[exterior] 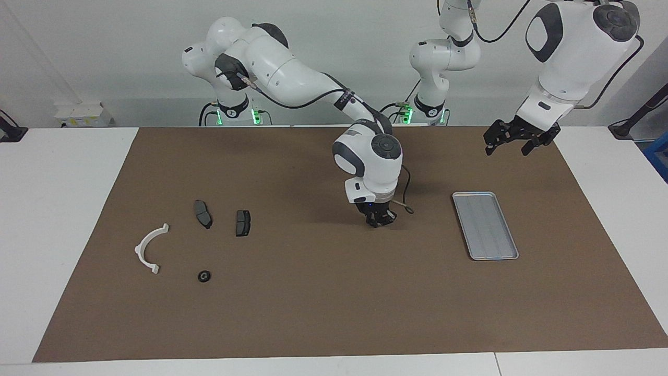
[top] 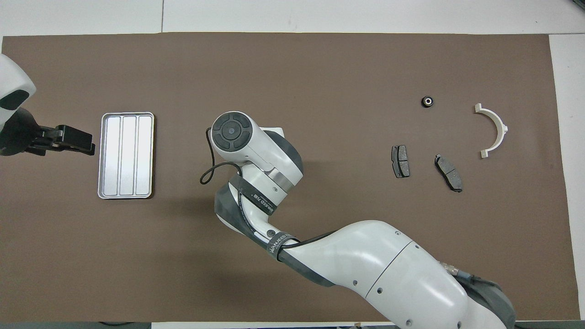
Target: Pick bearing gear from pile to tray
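Right tool (exterior: 380, 223) low on brown mat (exterior: 334, 313), between tray (exterior: 485, 225) and pile, well apart from tray; grip state: cannot tell, nothing visible in it. Left tool (exterior: 514, 140) waits released, over mat edge just beside tray. Tray holds nothing. Black ring gear (exterior: 204, 275) lies in pile well apart from tray, near white bracket (exterior: 148, 249) and two pads (exterior: 203, 213). Step judged: right tool lowered short of tray. Next: get gear into tray.

Brown mat (exterior: 323, 303) covers white table (exterior: 57, 209); small white box (exterior: 81, 114) at table's edge.
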